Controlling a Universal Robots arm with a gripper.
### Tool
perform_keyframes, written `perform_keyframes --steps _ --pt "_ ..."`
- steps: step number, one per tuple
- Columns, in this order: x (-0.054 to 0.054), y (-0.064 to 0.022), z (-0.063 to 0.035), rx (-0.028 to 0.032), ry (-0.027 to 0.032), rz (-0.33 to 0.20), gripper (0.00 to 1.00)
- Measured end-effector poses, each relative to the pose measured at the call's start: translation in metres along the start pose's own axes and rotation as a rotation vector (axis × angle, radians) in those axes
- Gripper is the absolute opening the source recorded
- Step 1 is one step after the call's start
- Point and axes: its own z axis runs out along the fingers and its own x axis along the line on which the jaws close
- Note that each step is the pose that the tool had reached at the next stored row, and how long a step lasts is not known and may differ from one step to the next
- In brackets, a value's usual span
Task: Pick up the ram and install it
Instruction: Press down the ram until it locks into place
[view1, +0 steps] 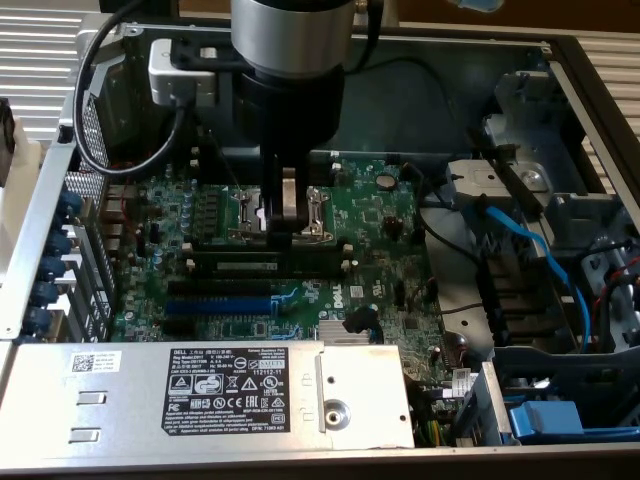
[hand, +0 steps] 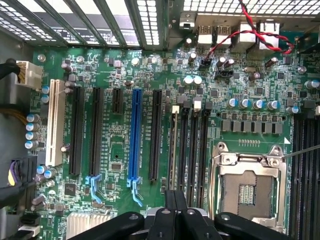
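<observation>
While hovering mid-frame in the exterior view over the motherboard (view1: 370, 215), the gripper (view1: 288, 222) has its fingers closed, empty; the ram (view1: 262, 264) sits seated in a slot just below.

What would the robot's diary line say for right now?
gripper: above ram's middle | ram: on edge along black slots | seated: cannot tell

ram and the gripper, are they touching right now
Cannot tell. In the exterior view the gripper ends right over the top edge of the ram, but neither a gap nor contact shows plainly there.
</observation>
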Motion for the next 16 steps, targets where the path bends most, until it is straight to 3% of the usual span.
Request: perform_keyframes --steps 4,16 --pt "0.0001 0.0000 -0.0050 0.0000 -0.0001 0.000 0.10" --pt "0.0001 0.0001 -0.0050 0.0000 0.0009 0.000 0.10"
